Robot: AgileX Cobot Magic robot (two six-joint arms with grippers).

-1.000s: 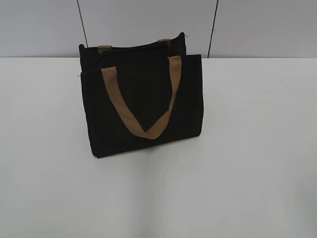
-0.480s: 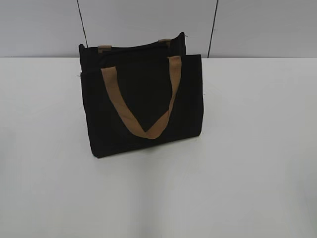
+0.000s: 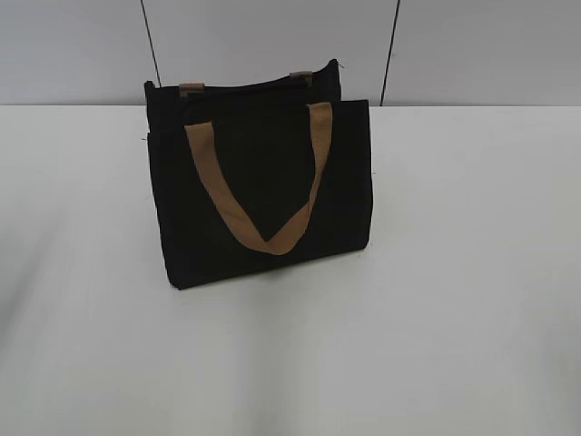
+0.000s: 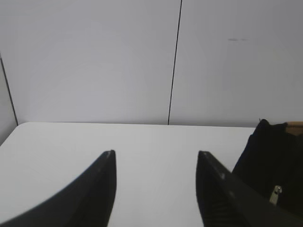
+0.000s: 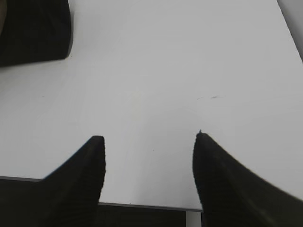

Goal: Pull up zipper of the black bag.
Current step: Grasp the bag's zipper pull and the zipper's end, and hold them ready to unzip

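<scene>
The black bag (image 3: 263,191) stands upright on the white table (image 3: 454,272), with a tan handle (image 3: 263,238) hanging down its front. Neither gripper shows in the exterior view. In the left wrist view my left gripper (image 4: 156,153) is open and empty above the table, and the bag's end (image 4: 274,165) with a small silver zipper pull (image 4: 275,194) lies at the right edge. In the right wrist view my right gripper (image 5: 149,137) is open and empty over bare table, with a corner of the bag (image 5: 33,28) at the top left.
A grey panelled wall (image 3: 272,36) stands behind the table. The table's near edge (image 5: 142,205) shows in the right wrist view, just under the jaws.
</scene>
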